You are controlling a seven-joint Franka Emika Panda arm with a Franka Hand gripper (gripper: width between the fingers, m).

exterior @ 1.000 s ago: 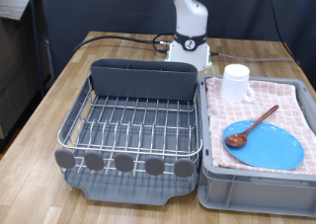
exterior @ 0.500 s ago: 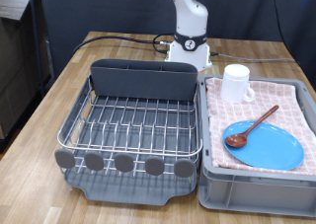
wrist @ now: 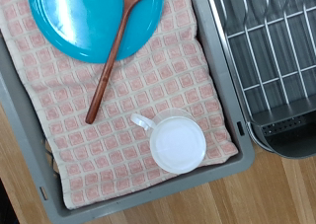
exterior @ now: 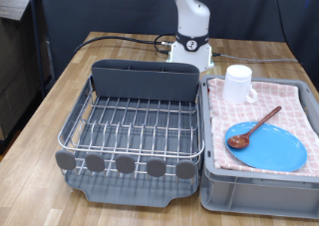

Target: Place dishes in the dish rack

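The light-blue plate (exterior: 269, 146) lies on pink checked cloth in a grey crate at the exterior view's right; it also shows in the wrist view (wrist: 79, 17). The reddish-brown wooden spoon (exterior: 254, 126) rests with its bowl on the plate and its handle on the cloth, as the wrist view (wrist: 114, 51) also shows. The white mug (exterior: 237, 84) stands upside down at the crate's far end, and the wrist view (wrist: 177, 143) looks down on its base. The dish rack (exterior: 135, 126) stands empty at the left. The gripper's fingers do not show in either view; only the arm's base and lower links do.
The grey crate (exterior: 254, 191) sits right beside the dish rack on a wooden table (exterior: 60, 87). The robot base (exterior: 189, 47) stands behind both, with a black cable running left across the table. Dark cabinets stand beyond the table's left edge.
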